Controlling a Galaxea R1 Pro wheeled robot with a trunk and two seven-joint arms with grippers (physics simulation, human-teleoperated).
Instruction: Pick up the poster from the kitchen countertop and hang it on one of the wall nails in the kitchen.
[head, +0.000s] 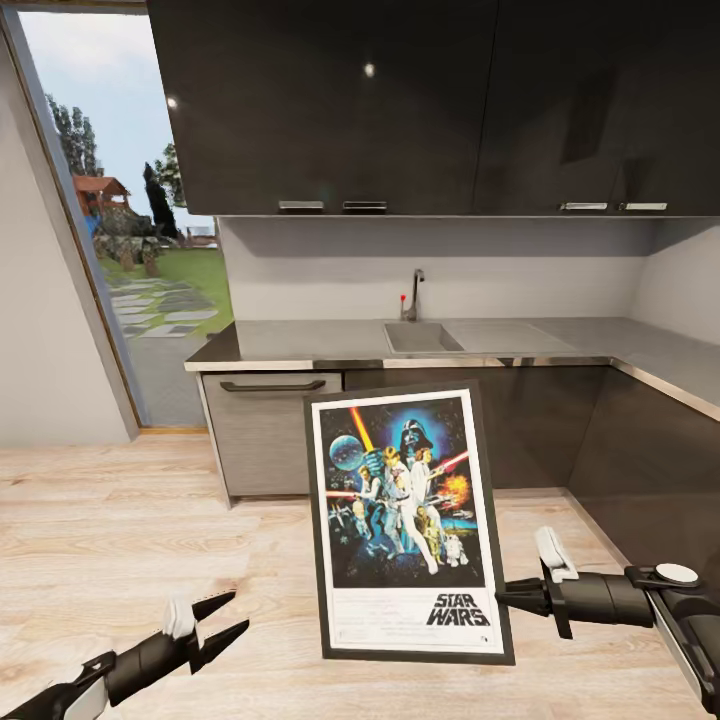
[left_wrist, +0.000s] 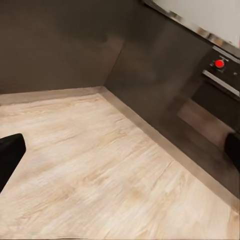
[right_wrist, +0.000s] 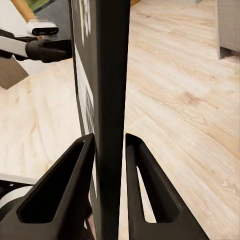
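The poster (head: 405, 520), a Star Wars print with a black frame and white border, stands upright in mid-air over the wood floor, facing me. My right gripper (head: 505, 597) is shut on its right edge near the bottom. In the right wrist view the poster (right_wrist: 110, 90) is an edge-on dark slab pinched between the two fingers (right_wrist: 75, 170). My left gripper (head: 225, 615) hangs open at the lower left, apart from the poster. Behind stretches the grey kitchen countertop (head: 300, 342) with its sink (head: 420, 337) and tap (head: 412, 295). The wall nail is out of view.
Dark upper cabinets (head: 400, 100) hang above the counter, with dark base cabinets and a grey drawer unit (head: 270, 430) below. A tall window (head: 130, 250) stands at the left. The counter wraps round on the right. An oven front with a red knob (left_wrist: 219, 64) appears in the left wrist view.
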